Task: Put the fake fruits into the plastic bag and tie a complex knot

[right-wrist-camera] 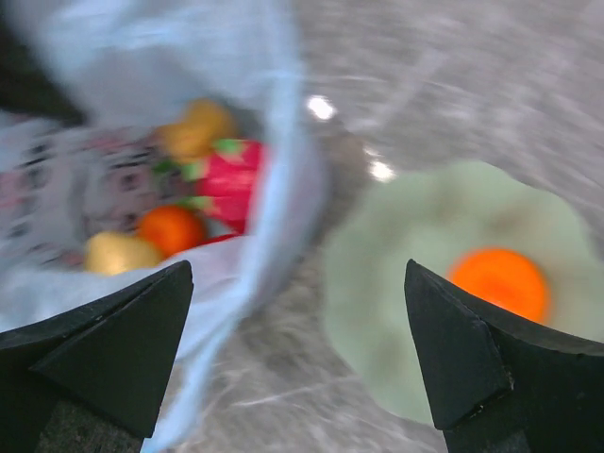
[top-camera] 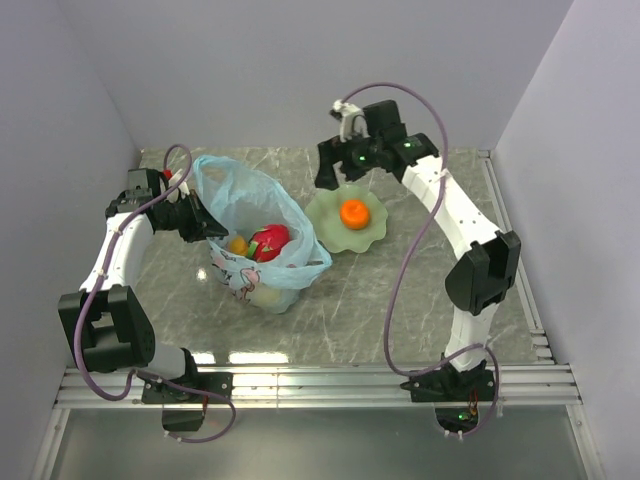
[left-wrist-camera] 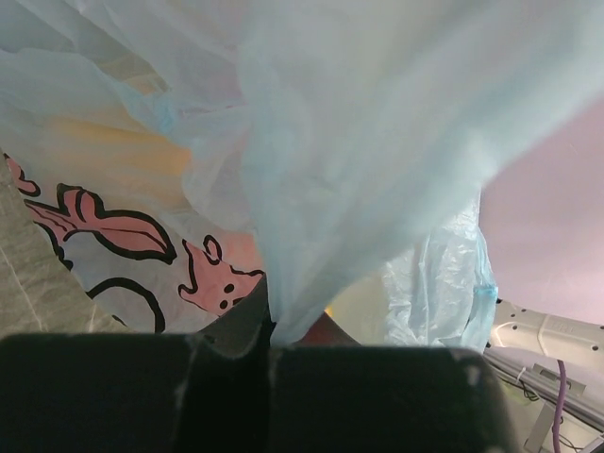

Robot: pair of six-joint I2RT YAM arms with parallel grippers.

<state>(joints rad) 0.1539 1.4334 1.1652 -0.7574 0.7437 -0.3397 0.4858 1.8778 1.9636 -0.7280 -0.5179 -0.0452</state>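
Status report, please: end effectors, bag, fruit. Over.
Left end effector shut on plastic bag. Right end effector open, empty. One orange fruit on plate. Nothing blocking.

Pale green plate (top-camera: 325,213), marble table (top-camera: 340,310)

Your plastic bag (top-camera: 240,190) was translucent pale blue, printed with pink cartoon shapes outlined in black. In it you had a pink-red fruit (top-camera: 268,243) with green tips, a small orange fruit (top-camera: 238,244) and a yellow fruit (right-wrist-camera: 118,253). Your plate (top-camera: 378,232) was pale green, the lone fruit (top-camera: 354,213) on it bright orange; your table (top-camera: 400,300) was grey veined marble
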